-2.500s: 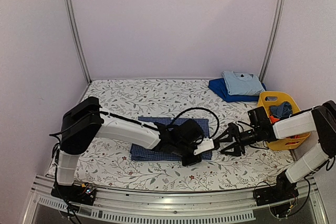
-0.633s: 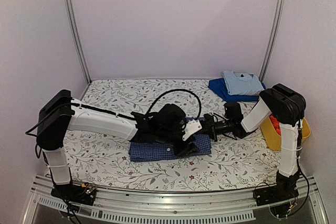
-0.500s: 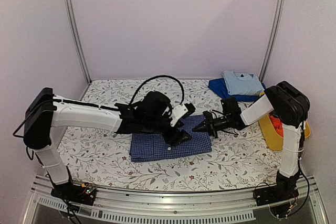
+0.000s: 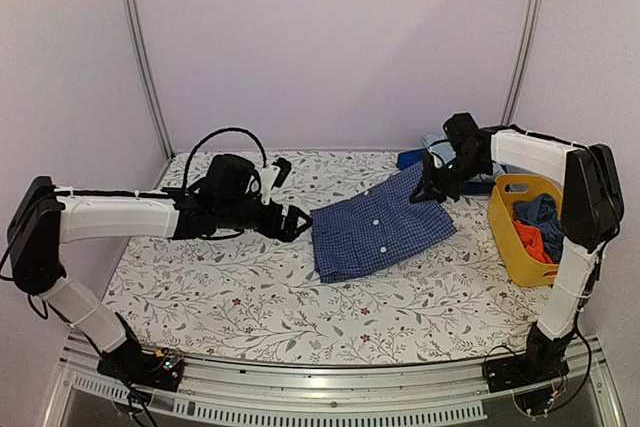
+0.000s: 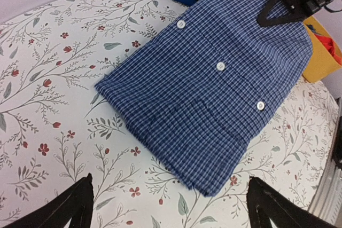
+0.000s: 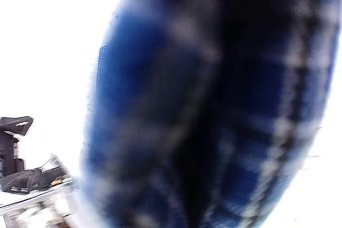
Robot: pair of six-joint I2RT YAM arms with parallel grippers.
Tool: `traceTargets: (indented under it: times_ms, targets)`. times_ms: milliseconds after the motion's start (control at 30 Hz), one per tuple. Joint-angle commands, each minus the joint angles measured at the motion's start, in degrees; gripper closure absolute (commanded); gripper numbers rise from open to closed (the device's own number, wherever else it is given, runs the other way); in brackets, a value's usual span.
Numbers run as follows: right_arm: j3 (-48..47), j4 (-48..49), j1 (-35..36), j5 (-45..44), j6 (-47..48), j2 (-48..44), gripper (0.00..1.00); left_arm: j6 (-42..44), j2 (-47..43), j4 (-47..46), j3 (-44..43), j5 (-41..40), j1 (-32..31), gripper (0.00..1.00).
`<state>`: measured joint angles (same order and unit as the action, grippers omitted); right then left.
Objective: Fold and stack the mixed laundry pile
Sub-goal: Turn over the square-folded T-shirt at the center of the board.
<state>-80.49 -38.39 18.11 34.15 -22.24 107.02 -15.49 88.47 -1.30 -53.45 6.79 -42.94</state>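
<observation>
The folded blue small-check shirt (image 4: 378, 229) lies on the floral table, right of centre, buttons up. My right gripper (image 4: 431, 190) is shut on its far right corner and holds that corner lifted. In the right wrist view the blurred check cloth (image 6: 214, 105) fills the frame and hides the fingers. My left gripper (image 4: 297, 219) stands open just left of the shirt, apart from it. The left wrist view shows the shirt (image 5: 214, 78) ahead of the left gripper (image 5: 173, 209), with nothing between its fingertips (image 5: 72, 206). Dark blue cloth (image 4: 537, 209) and red-orange cloth (image 4: 528, 240) sit in the basket.
The yellow plastic basket (image 4: 505, 237) stands at the right edge. A folded dark blue piece (image 4: 410, 160) with a light blue garment (image 4: 482, 169) on top lies at the back right, just behind the right arm. Metal posts rise at both back corners.
My left gripper has opened, let go of the shirt and drawn back to the left. My right gripper has shut on the shirt and pulled it right and back, towards the folded stack.
</observation>
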Motion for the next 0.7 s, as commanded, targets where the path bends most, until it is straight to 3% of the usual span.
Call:
traceTargets:
  times_ms: [0,200,467,667]
  targets:
    - [-13.86,-22.65,-0.12,-23.58,15.87,-3.10,1.00,-3.40,-3.05,-0.61,1.39,-1.11,2.32,0.00]
    - [-24.14,-29.75,-0.42,-40.19,17.77,-3.91,1.00,-5.12,-4.36,-0.14,2.73,-2.05,5.46,0.00]
    - [-30.18,-31.81,-0.74,-67.92,18.73,-8.18,1.00,-6.31,-5.48,0.08,3.97,-0.63,8.61,0.00]
    - [-31.46,-29.61,-0.69,-76.35,25.61,-15.62,1.00,-6.50,-5.80,0.95,4.12,-0.63,10.36,0.00]
